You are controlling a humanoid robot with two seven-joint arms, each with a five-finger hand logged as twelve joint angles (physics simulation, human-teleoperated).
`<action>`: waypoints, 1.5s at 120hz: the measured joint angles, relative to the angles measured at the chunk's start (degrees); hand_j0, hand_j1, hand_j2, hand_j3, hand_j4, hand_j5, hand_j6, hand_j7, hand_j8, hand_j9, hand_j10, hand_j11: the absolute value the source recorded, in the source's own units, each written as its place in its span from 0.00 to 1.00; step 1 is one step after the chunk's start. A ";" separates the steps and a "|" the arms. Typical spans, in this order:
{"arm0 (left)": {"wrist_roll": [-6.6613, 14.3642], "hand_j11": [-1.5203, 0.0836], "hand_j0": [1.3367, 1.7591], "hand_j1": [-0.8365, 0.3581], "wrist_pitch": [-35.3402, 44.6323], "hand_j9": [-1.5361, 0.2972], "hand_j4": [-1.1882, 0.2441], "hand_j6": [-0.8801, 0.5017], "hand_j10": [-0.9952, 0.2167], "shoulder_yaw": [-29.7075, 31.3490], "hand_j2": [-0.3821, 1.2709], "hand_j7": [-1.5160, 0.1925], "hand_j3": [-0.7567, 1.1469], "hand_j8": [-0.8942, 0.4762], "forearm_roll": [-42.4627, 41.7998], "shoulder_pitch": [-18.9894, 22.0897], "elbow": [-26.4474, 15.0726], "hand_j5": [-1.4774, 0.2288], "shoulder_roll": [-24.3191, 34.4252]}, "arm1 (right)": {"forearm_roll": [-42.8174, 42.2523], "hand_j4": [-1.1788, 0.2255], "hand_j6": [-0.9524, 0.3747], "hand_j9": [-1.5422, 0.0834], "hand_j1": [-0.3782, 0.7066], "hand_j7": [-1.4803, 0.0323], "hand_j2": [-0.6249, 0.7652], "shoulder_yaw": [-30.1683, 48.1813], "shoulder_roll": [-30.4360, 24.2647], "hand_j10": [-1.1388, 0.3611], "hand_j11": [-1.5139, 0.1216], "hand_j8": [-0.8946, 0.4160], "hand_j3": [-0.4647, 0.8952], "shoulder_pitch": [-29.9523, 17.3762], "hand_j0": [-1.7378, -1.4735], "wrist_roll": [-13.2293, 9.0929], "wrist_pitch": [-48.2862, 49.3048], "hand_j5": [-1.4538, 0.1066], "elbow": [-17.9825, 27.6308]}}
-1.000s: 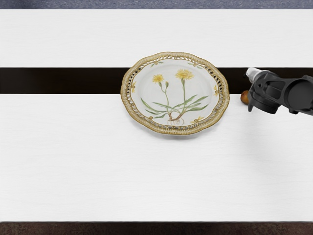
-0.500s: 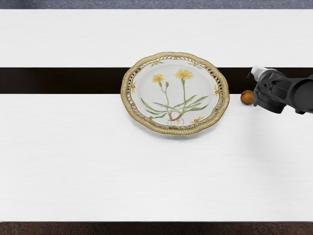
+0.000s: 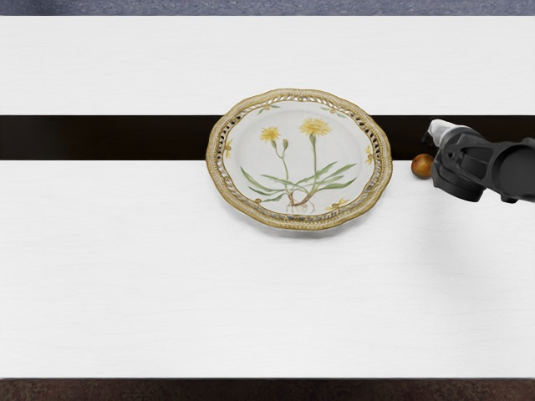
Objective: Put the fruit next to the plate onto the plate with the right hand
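The right robot hand [image 3: 460, 163] comes in from the right edge of the worktop [image 3: 167, 276], about halfway between its far and near edges. It's a dark lump from this angle with one pale tip sticking out on the far side. Honestly can't tell if it's clenched or relaxed, and it isn't carrying anything that I can see.

The fruit [image 3: 422, 165], small, round and orange-brown, sits on the worktop right up against the hand's left side. Whether they actually touch, can't say. It's just off the right rim of the plate [image 3: 251, 146], not on it.

The plate, with yellow flowers and a lacy gold rim, sits a bit right of the worktop's middle, over a dark stripe [image 3: 100, 138] that runs from the left edge to the right edge.
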 joint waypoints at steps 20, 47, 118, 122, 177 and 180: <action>0.00 0.95 0.76 0.99 -0.02 0.84 0.83 0.64 0.82 0.00 0.23 0.89 0.40 0.65 0.00 0.01 0.00 0.87 0.00 | -0.07 0.61 0.47 0.69 0.38 0.70 0.40 0.21 1.03 0.54 0.67 0.44 0.34 -0.02 0.30 0.00 0.00 0.66 0.00; -0.01 0.95 0.76 0.99 0.00 0.84 0.83 0.64 0.82 0.00 0.23 0.89 0.40 0.65 0.00 0.00 0.01 0.87 0.00 | -0.09 0.61 0.47 0.69 0.38 0.70 0.40 0.35 1.29 0.54 0.67 0.43 0.34 -0.04 0.30 0.00 -0.01 0.66 -0.02; 0.00 0.95 0.76 0.99 0.00 0.84 0.83 0.64 0.82 0.00 0.23 0.89 0.40 0.65 0.00 -0.03 0.00 0.87 0.00 | -1.44 0.54 0.40 0.62 0.48 0.62 0.39 0.17 1.52 0.48 0.60 0.37 0.34 -0.60 0.30 0.00 -0.16 0.59 -0.83; -0.01 0.95 0.76 0.99 0.00 0.84 0.83 0.64 0.82 0.00 0.23 0.89 0.40 0.65 0.00 -0.01 0.00 0.87 0.00 | -1.51 0.54 0.40 0.62 0.48 0.62 0.39 0.16 1.53 0.48 0.60 0.36 0.34 -0.65 0.30 0.00 -0.17 0.59 -0.87; -0.01 0.95 0.76 0.99 0.00 0.84 0.83 0.64 0.82 -0.01 0.23 0.89 0.40 0.65 0.01 -0.01 0.00 0.87 0.00 | -2.04 0.41 0.35 0.48 0.62 0.47 0.47 -0.23 2.70 0.44 0.45 0.34 0.34 -1.31 0.32 -0.03 0.25 0.45 -2.03; -0.01 0.95 0.76 0.99 0.00 0.84 0.83 0.64 0.82 -0.01 0.23 0.89 0.40 0.65 0.01 -0.03 0.00 0.87 0.00 | -2.14 0.40 0.35 0.47 0.62 0.46 0.48 -0.22 2.76 0.44 0.44 0.33 0.34 -1.44 0.33 -0.03 0.27 0.44 -2.17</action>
